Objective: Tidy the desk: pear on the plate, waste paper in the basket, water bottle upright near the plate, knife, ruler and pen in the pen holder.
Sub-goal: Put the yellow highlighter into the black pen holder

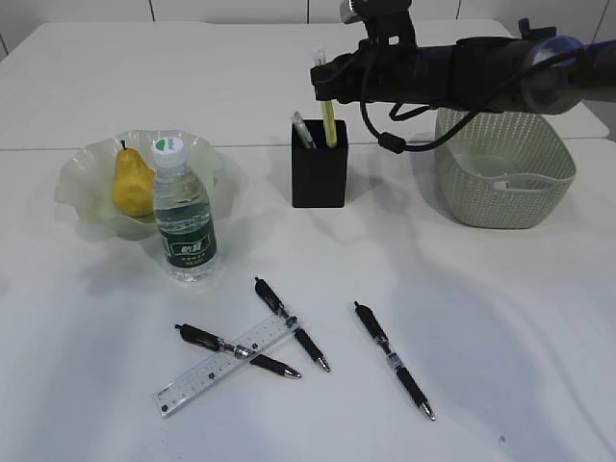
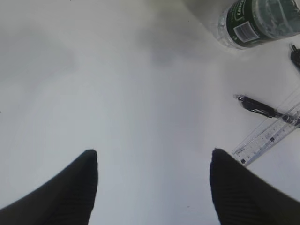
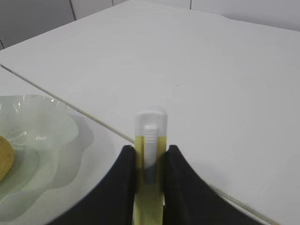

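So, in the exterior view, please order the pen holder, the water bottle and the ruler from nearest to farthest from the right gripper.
1. pen holder: directly under the right gripper, middle of the desk.
2. water bottle: lower left, in front of the plate.
3. ruler: front of the desk, on top of two of the pens.

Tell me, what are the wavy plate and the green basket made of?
The plate looks like glass: pale green, shiny and see-through, with the pear showing through its rim. The basket looks like matte plastic, with moulded rows of little holes that imitate weaving.
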